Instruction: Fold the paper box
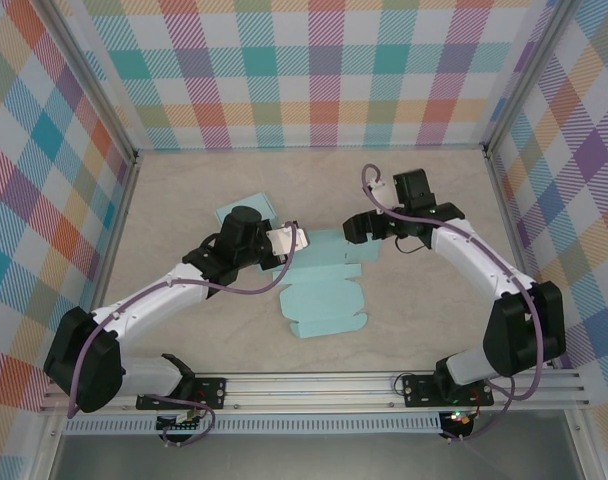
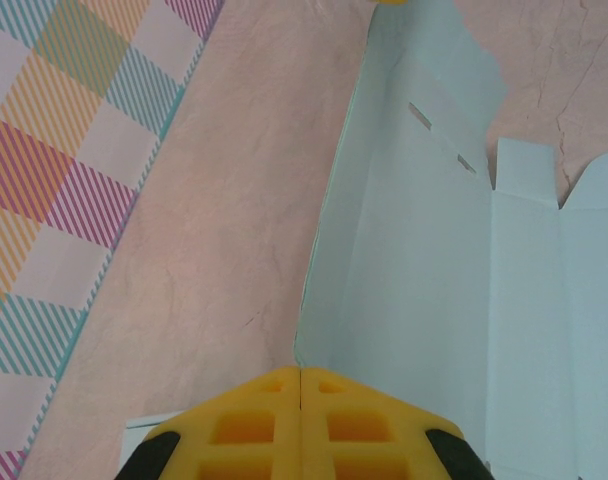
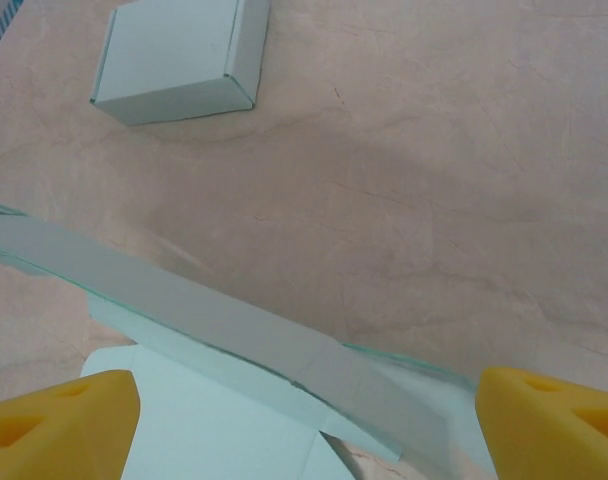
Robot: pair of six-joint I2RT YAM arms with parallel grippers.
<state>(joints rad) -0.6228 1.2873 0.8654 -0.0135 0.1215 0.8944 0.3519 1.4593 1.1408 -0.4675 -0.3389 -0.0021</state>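
Your paper box (image 1: 324, 295) lies as a flat pale-blue sheet at table centre, one long flap standing up. At its 10 o'clock corner the left gripper (image 2: 301, 405) hangs shut above the sheet. At 1 o'clock the right gripper (image 3: 304, 425) hangs over the raised flap, jaws wide, holding nothing. A folded box (image 3: 174, 60) sits farther off at 11 o'clock.

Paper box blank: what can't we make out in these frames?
- Left wrist: the bit of the blank behind the shut left gripper; its fingers cover it.
- Top external: the folded box, partly behind the left arm.
- Right wrist: the raised flap, left end cut off by the frame edge.
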